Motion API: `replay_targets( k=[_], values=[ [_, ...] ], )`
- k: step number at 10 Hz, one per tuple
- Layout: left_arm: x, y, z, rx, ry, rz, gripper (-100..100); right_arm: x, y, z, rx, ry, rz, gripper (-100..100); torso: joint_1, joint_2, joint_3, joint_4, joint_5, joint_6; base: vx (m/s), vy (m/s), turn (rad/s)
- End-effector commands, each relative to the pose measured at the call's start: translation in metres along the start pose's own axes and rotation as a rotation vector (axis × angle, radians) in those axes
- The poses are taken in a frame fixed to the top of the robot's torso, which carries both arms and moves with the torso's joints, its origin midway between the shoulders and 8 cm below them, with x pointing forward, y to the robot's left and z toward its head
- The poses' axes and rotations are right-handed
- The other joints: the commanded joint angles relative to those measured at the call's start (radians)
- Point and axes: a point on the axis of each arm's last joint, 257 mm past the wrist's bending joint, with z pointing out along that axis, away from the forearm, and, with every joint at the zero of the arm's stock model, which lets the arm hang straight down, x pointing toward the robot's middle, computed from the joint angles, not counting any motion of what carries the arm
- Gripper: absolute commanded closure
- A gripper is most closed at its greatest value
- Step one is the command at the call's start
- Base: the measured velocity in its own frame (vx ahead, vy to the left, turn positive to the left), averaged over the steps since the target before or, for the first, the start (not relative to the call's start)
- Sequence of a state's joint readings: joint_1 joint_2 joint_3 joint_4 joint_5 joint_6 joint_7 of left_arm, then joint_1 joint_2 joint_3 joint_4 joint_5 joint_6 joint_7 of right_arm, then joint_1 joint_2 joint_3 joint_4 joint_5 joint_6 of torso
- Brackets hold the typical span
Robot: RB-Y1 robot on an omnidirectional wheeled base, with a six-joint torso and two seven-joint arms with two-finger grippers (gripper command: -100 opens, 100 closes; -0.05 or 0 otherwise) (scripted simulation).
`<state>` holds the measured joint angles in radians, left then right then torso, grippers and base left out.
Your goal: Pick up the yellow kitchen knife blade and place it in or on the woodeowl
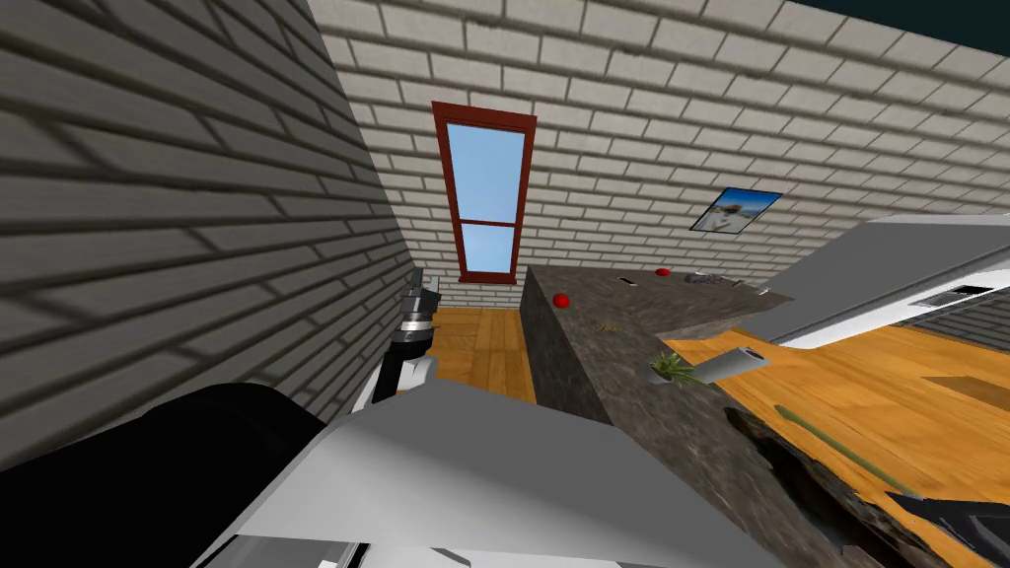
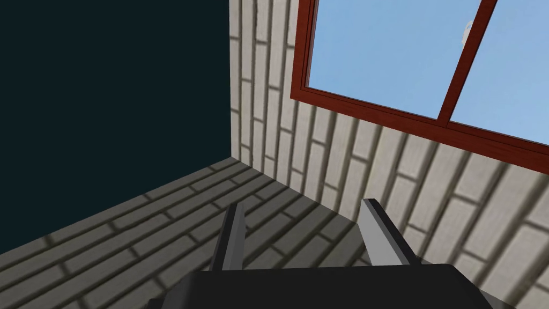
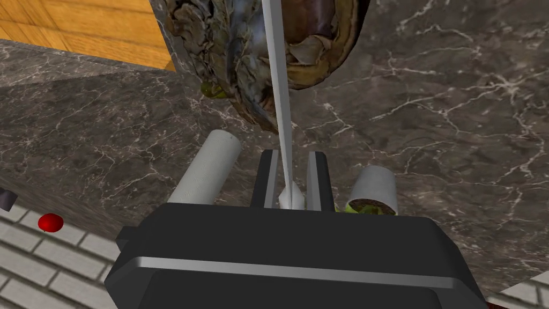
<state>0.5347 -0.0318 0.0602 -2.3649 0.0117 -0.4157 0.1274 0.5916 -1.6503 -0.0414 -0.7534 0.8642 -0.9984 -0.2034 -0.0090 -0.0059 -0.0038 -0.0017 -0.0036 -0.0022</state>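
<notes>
The left arm [image 1: 409, 340], seen below and to the left of the window [image 1: 488, 187], is made up of a white shell, a black joint and a grey, ringed wrist. The left gripper [image 2: 303, 205] is built as a dark, flat-topped box, from which two thin, light grey, blade-like fingers [image 2: 383, 236] are raised, with darker shaded edges. The right gripper [image 3: 294, 153] is formed of a similar black box with bevelled corners, crossed by a pale grey band. Its fingers [image 3: 317, 179] are drawn dark, with light grey inner faces.
</notes>
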Motion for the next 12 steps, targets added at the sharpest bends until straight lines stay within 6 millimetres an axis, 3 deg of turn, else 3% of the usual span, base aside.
replay_targets(
  k=[1, 3, 5, 6, 7, 8, 12],
  values=[
    [0.000, 0.000, 0.000, 0.000, 0.000, 0.000, 0, 0.012, -0.004, -0.004, 0.011, 0.012, 0.056, 100, 0.000, 0.000, 0.000, 0.000, 0.000, 0.000, 0.012, -0.131, 0.229],
    [0.000, 0.000, 0.000, 0.000, 0.000, 0.000, 0, 0.032, -0.010, -0.008, 0.028, 0.031, 0.127, 100, -0.005, 0.001, 0.001, 0.000, -0.001, 0.002, -0.006, -0.143, 0.204],
    [0.000, 0.000, 0.000, 0.000, 0.000, 0.000, 0, 0.032, -0.010, -0.008, 0.028, 0.031, 0.127, 100, -0.003, 0.001, 0.001, 0.000, -0.001, 0.003, 0.004, -0.063, 0.063],
    [0.000, 0.000, 0.000, 0.000, 0.000, 0.000, 0, 0.047, -0.014, -0.012, 0.041, 0.047, 0.175, 100, 0.001, 0.001, 0.001, 0.001, -0.001, 0.004, 0.011, -0.051, 0.188],
    [0.000, 0.000, 0.000, 0.000, 0.000, 0.000, 0, 0.041, -0.012, -0.009, 0.035, 0.041, 0.150, 100, 0.001, 0.001, 0.001, 0.001, 0.000, 0.002, 0.005, -0.038, 0.065],
    [0.000, 0.000, 0.000, 0.000, 0.000, 0.000, 0, 0.041, -0.012, -0.010, 0.036, 0.042, 0.155, -100, 0.002, 0.001, 0.001, 0.001, 0.000, 0.004, 0.002, -0.007, -0.005],
    [0.000, 0.000, 0.000, 0.000, 0.000, 0.000, 0, 0.041, -0.012, -0.010, 0.036, 0.042, 0.154, -100, 0.005, 0.002, 0.001, 0.001, 0.001, 0.004, 0.000, 0.000, 0.000]
  ],
)
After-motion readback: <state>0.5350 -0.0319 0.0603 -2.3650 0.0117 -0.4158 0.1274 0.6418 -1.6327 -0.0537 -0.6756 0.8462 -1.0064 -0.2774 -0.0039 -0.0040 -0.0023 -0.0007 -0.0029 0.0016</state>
